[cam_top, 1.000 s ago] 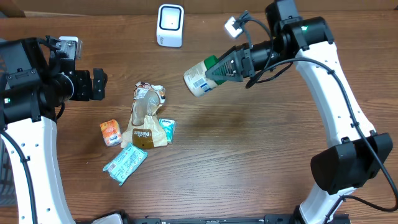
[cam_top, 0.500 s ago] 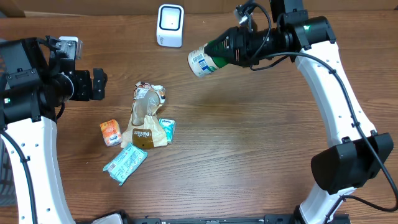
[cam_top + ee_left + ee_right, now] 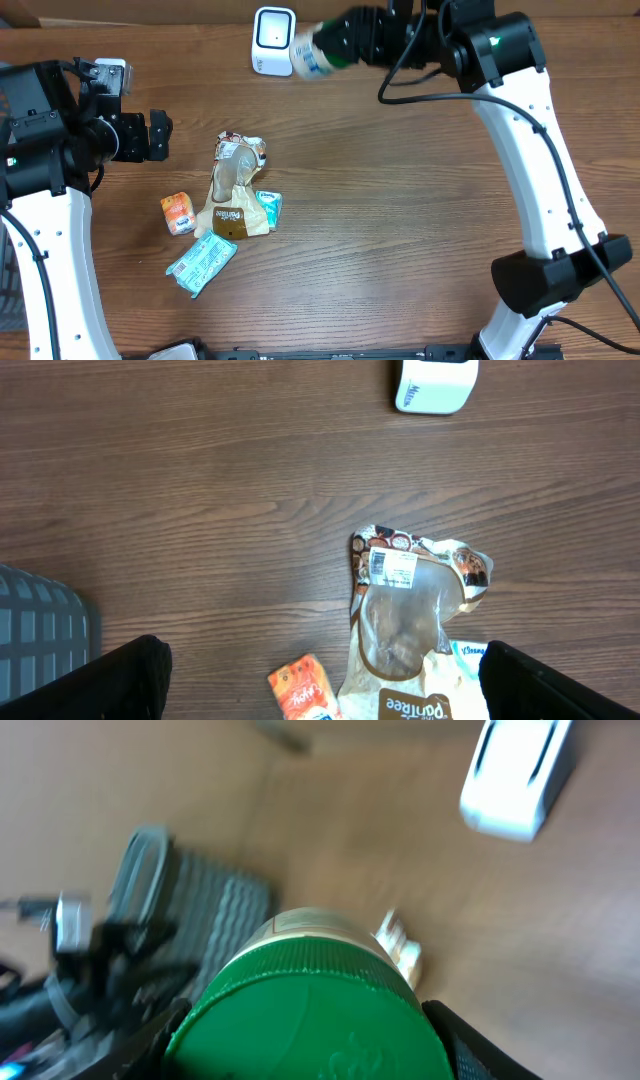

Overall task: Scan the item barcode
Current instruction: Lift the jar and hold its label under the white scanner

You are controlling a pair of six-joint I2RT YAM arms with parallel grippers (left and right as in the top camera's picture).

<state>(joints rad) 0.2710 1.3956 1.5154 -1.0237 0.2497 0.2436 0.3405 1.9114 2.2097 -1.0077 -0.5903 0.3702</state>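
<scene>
- I judge the step in hand to be the presentation itself: the bottle (image 3: 318, 52) is lifted off the desk (image 3: 400, 220) and held up at its far edge, just beside the white scanner (image 3: 274, 40)
- The right fingers (image 3: 452, 1050) are partly closed and clamped on the bottle's green cap (image 3: 305, 1020), one on each side of it, so the bottle sticks out beyond them with its white labelled end towards the scanner
- From the wrist view the scanner sits ahead and off to the upper right of the cap, apart from the bottle; that view is blurred, so I cannot tell whether the barcode faces the scanner window
- Next I think I need to roll or tilt the wrist until the printed label squares up to the scanner face, then hold steady there, close but not touching
- The left fingers (image 3: 100, 680) are spread as wide as they go and hold nothing, hovering near the desk's left edge above the pile of packets (image 3: 232, 200)
- My worry is the cap-only grip: the bottle could pivot if I twist fast
</scene>
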